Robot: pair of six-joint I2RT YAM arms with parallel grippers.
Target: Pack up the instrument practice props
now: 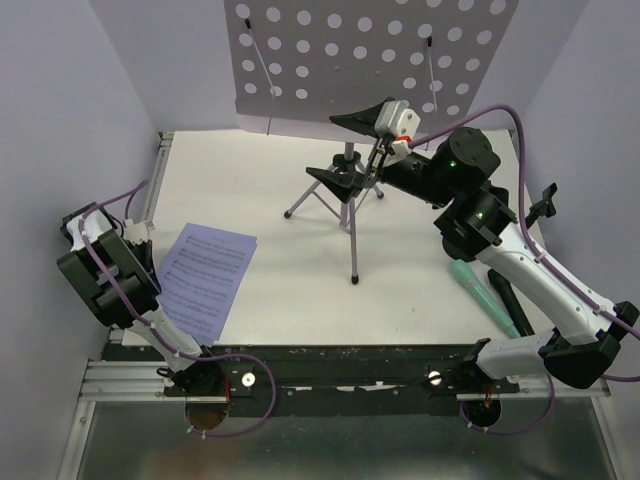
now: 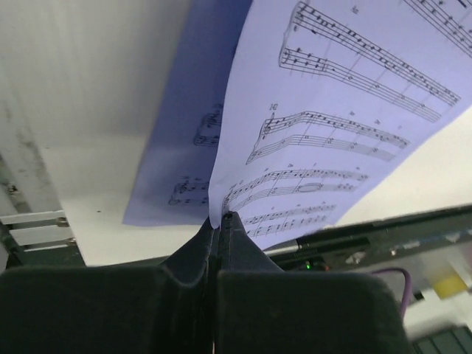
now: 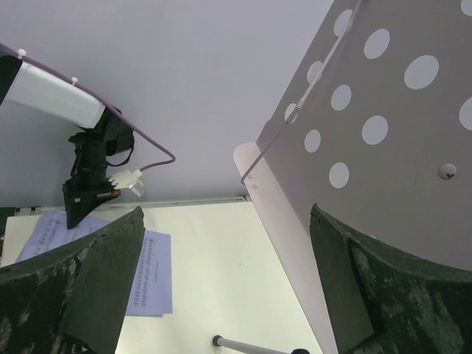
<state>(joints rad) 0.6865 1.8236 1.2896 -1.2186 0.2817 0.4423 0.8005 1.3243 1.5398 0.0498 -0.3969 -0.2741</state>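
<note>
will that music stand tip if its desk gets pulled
Probably tippy: the wide perforated desk sits high on a thin tripod, so it looks top-heavy. The desk seems stiff, so a pull by the open right gripper at its edge would likely shift the whole thing.

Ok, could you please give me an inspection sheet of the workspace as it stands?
Surface: white tabletop.
Job's things: music stand upright at back; sheet-music pages at left; mint-green microphone and black microphone lying together at right.
Clutter: nothing seen.
End effectors: left end effector shut on one page's edge; right end effector open, nothing between its fingers.
Cables: purple cables in loose loops.
Surroundings: pale walls on three sides; metal rail at near edge.
</note>
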